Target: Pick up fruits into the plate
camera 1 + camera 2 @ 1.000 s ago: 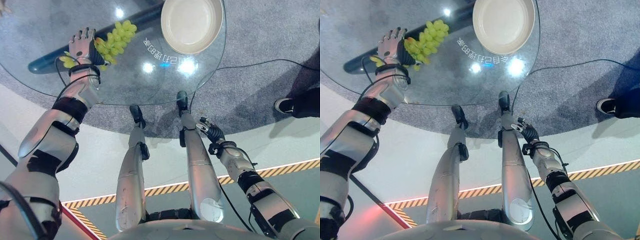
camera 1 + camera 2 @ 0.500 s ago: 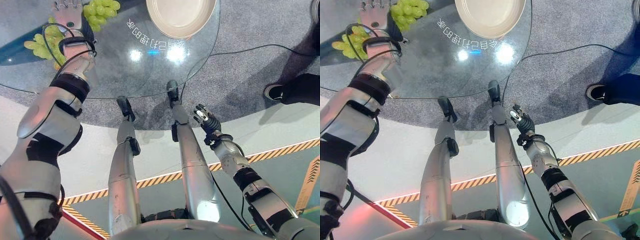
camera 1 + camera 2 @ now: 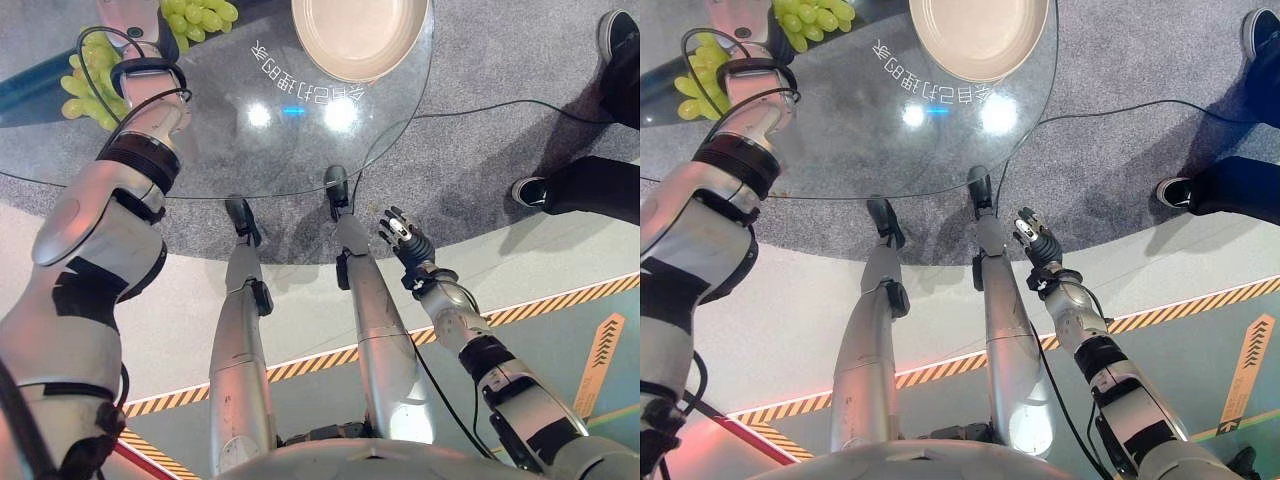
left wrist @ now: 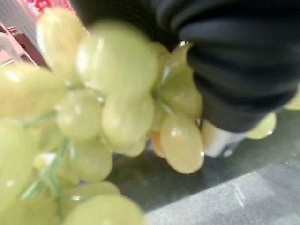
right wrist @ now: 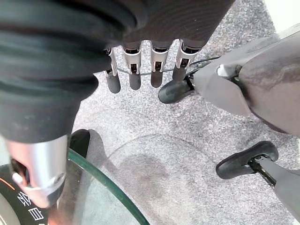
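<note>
Our right hand (image 3: 405, 236) hangs nearest, low beside the glass table (image 3: 300, 150), its fingers (image 5: 134, 71) straight and holding nothing. Farther out, our left hand (image 3: 125, 15) reaches over the table among the green grapes (image 3: 85, 85), which press close around it; we cannot tell its grip. Beyond, the cream plate (image 3: 360, 35) sits bare.
</note>
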{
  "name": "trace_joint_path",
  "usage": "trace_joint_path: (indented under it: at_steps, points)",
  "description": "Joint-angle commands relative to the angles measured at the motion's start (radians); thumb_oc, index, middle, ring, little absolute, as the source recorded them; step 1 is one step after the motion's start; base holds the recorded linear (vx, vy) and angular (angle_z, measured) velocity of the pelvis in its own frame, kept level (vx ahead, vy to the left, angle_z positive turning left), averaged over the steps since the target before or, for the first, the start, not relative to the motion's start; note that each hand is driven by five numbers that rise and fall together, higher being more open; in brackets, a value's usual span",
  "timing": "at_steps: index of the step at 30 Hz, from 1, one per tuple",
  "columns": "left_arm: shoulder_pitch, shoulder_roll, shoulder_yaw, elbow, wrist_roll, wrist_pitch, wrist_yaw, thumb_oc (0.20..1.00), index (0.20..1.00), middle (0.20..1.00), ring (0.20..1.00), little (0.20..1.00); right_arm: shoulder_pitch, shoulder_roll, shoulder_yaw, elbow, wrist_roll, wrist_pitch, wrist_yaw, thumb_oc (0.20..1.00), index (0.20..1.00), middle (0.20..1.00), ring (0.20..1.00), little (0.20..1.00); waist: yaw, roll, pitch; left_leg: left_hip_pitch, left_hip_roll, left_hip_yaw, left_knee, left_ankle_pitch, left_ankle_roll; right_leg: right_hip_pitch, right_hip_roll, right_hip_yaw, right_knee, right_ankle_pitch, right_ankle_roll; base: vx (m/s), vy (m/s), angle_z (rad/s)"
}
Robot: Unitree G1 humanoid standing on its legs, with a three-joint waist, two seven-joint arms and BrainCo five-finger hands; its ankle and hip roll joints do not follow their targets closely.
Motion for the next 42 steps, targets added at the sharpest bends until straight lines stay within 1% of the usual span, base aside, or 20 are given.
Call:
trace_joint_path:
  at_steps: [1,6,10,13,14,18,19,20,24,25,27,29,30,31,33,36,38,39,41,42]
  points:
    - [0.087,0.015,0.049,0.095,-0.064,-0.045,-0.051,0.200,0.200,0.200,0.200,0.200,0.009,-0.005,0.006,-0.042,0.014,-0.023,0.020,1.000,1.000,1.000,1.000,1.000,-0.019,0.014,0.050,0.016,-0.038,-0.053,0.078,-0.093,0.000,0.076,0.045,-0.039,-0.062,0.027,0.015,0.00,0.000,0.00]
    - [0.103,0.015,0.069,0.069,-0.071,-0.070,-0.030,0.200,0.200,0.200,0.200,0.200,0.016,0.000,0.003,-0.040,0.010,-0.026,0.024,1.000,1.000,1.000,1.000,1.000,-0.007,0.017,0.050,0.044,-0.042,-0.055,0.067,-0.089,0.002,0.107,0.043,-0.050,-0.062,0.024,0.015,0.00,0.000,0.01]
    - [0.125,0.017,0.085,0.046,-0.127,-0.101,0.002,0.200,0.200,0.200,0.200,0.200,0.022,0.001,0.006,-0.049,0.002,-0.030,0.019,1.000,1.000,1.000,1.000,1.000,0.003,0.022,0.050,0.073,-0.044,-0.054,0.057,-0.084,0.003,0.136,0.041,-0.059,-0.062,0.018,0.014,-0.02,0.010,0.01]
    - [0.158,0.020,0.122,0.003,-0.206,-0.168,0.046,0.200,0.200,0.200,0.200,0.200,0.036,0.000,0.002,-0.058,-0.014,-0.049,0.021,1.000,1.000,1.000,1.000,1.000,0.018,0.032,0.050,0.123,-0.044,-0.055,0.046,-0.082,0.006,0.182,0.036,-0.068,-0.056,0.007,0.015,-0.02,0.013,0.02]
    - [0.160,0.020,0.123,0.000,-0.207,-0.170,0.046,0.200,0.200,0.200,0.200,0.200,0.037,0.000,0.002,-0.059,-0.015,-0.050,0.021,1.000,1.000,1.000,1.000,1.000,0.018,0.032,0.050,0.127,-0.044,-0.055,0.044,-0.082,0.006,0.185,0.036,-0.069,-0.056,0.007,0.015,-0.03,0.009,0.05]
    - [0.206,0.031,0.169,-0.054,-0.270,-0.267,0.071,0.200,0.200,0.200,0.200,0.200,0.052,0.003,-0.006,-0.081,-0.038,-0.079,0.026,1.000,1.000,1.000,1.000,1.000,0.038,0.041,0.050,0.209,-0.044,-0.058,0.009,-0.079,0.009,0.262,0.027,-0.084,-0.067,-0.003,0.019,-0.03,0.009,0.04]
    - [0.221,0.034,0.183,-0.075,-0.283,-0.285,0.066,0.200,0.200,0.200,0.200,0.200,0.059,0.003,-0.008,-0.095,-0.046,-0.082,0.025,1.000,1.000,1.000,1.000,1.000,0.042,0.044,0.050,0.234,-0.043,-0.059,0.000,-0.080,0.009,0.284,0.023,-0.087,-0.069,-0.006,0.021,-0.02,0.022,0.04]
    - [0.259,0.053,0.212,-0.132,-0.309,-0.343,0.052,0.200,0.200,0.200,0.200,0.200,0.074,-0.005,-0.019,-0.134,-0.078,-0.089,0.021,1.000,1.000,1.000,1.000,1.000,0.055,0.051,0.050,0.306,-0.043,-0.061,-0.022,-0.083,0.009,0.351,0.012,-0.098,-0.082,-0.012,0.027,0.00,0.000,0.00]
    - [0.294,0.064,0.238,-0.182,-0.327,-0.396,0.033,0.200,0.200,0.200,0.200,0.200,0.086,-0.008,-0.030,-0.172,-0.101,-0.097,0.023,1.000,1.000,1.000,1.000,1.000,0.065,0.055,0.050,0.362,-0.044,-0.066,-0.039,-0.087,0.010,0.406,0.002,-0.107,-0.095,-0.014,0.033,0.00,0.006,0.05]
    - [0.366,0.097,0.285,-0.292,-0.345,-0.468,-0.013,0.200,0.200,0.200,0.200,0.200,0.103,-0.024,-0.066,-0.234,-0.169,-0.101,0.030,1.000,1.000,1.000,1.000,1.000,0.083,0.064,0.050,0.461,-0.044,-0.068,-0.063,-0.093,0.010,0.503,-0.019,-0.123,-0.119,-0.014,0.044,0.03,0.006,0.13]
    - [0.422,0.140,0.311,-0.387,-0.371,-0.520,-0.068,0.200,0.200,0.200,0.200,0.200,0.119,-0.044,-0.094,-0.283,-0.211,-0.088,0.046,1.000,1.000,1.000,1.000,1.000,0.097,0.068,0.050,0.556,-0.041,-0.066,-0.086,-0.107,0.009,0.599,-0.033,-0.137,-0.136,-0.027,0.053,0.07,-0.013,0.15]
    - [0.457,0.188,0.329,-0.484,-0.413,-0.534,-0.127,0.200,0.200,0.200,0.200,0.200,0.124,-0.066,-0.121,-0.323,-0.235,-0.065,0.063,1.000,1.000,1.000,1.000,1.000,0.109,0.072,0.049,0.624,-0.037,-0.065,-0.108,-0.112,0.007,0.671,-0.040,-0.150,-0.147,-0.036,0.057,0.07,-0.033,0.14]
    - [0.488,0.213,0.344,-0.534,-0.439,-0.572,-0.160,0.200,0.200,0.200,0.200,0.200,0.131,-0.082,-0.132,-0.351,-0.273,-0.058,0.085,1.000,1.000,1.000,1.000,1.000,0.116,0.075,0.028,0.652,-0.035,-0.065,-0.123,-0.109,0.004,0.704,-0.043,-0.160,-0.161,-0.037,0.060,0.08,-0.034,0.13]
    - [0.503,0.226,0.358,-0.569,-0.454,-0.571,-0.191,0.200,0.200,0.200,0.200,0.200,0.136,-0.095,-0.140,-0.371,-0.276,-0.043,0.089,1.000,1.000,1.000,1.000,1.000,0.120,0.078,0.016,0.672,-0.032,-0.065,-0.132,-0.113,0.002,0.727,-0.047,-0.168,-0.164,-0.046,0.060,0.09,-0.040,0.21]
    - [0.544,0.255,0.386,-0.652,-0.493,-0.611,-0.247,0.200,0.200,0.200,0.200,0.200,0.144,-0.135,-0.162,-0.411,-0.316,-0.023,0.135,1.000,1.000,1.000,1.000,1.000,0.129,0.085,-0.027,0.720,-0.026,-0.064,-0.159,-0.111,-0.004,0.784,-0.053,-0.189,-0.184,-0.056,0.062,0.11,-0.044,0.28]
    - [0.569,0.289,0.421,-0.744,-0.578,-0.643,-0.359,0.200,0.200,0.200,0.200,0.200,0.118,-0.213,-0.183,-0.468,-0.380,0.020,0.202,1.000,1.000,1.000,1.000,1.000,0.144,0.088,-0.082,0.775,-0.017,-0.059,-0.186,-0.108,-0.014,0.859,-0.062,-0.224,-0.212,-0.064,0.061,0.09,-0.057,0.32]
    - [0.585,0.302,0.439,-0.788,-0.614,-0.651,-0.417,0.200,0.200,0.200,0.200,0.200,0.088,-0.258,-0.189,-0.491,-0.395,0.048,0.230,1.000,1.000,1.000,1.000,1.000,0.155,0.087,-0.114,0.799,-0.017,-0.066,-0.185,-0.112,-0.016,0.891,-0.064,-0.236,-0.218,-0.070,0.059,0.10,-0.064,0.16]
    - [0.595,0.311,0.448,-0.819,-0.682,-0.661,-0.489,0.200,0.200,0.200,0.200,0.200,0.057,-0.295,-0.185,-0.531,-0.403,0.083,0.254,1.000,1.000,1.000,1.000,1.000,0.164,0.083,-0.145,0.821,-0.017,-0.071,-0.182,-0.116,-0.016,0.920,-0.067,-0.246,-0.222,-0.074,0.057,0.09,-0.057,0.08]
    - [0.610,0.312,0.463,-0.839,-0.713,-0.665,-0.526,0.200,0.200,0.200,0.200,0.200,0.043,-0.311,-0.184,-0.552,-0.402,0.108,0.276,1.000,1.000,1.000,1.000,1.000,0.166,0.081,-0.161,0.836,-0.017,-0.073,-0.181,-0.119,-0.016,0.940,-0.068,-0.250,-0.227,-0.076,0.056,0.12,-0.034,0.14]
    - [0.629,0.308,0.472,-0.867,-0.768,-0.677,-0.605,0.200,0.200,0.200,0.200,0.200,0.017,-0.336,-0.176,-0.586,-0.377,0.163,0.329,1.000,1.000,1.000,1.000,1.000,0.174,0.079,-0.202,0.868,-0.017,-0.071,-0.184,-0.124,-0.016,0.980,-0.071,-0.259,-0.240,-0.078,0.055,0.14,-0.016,0.12]
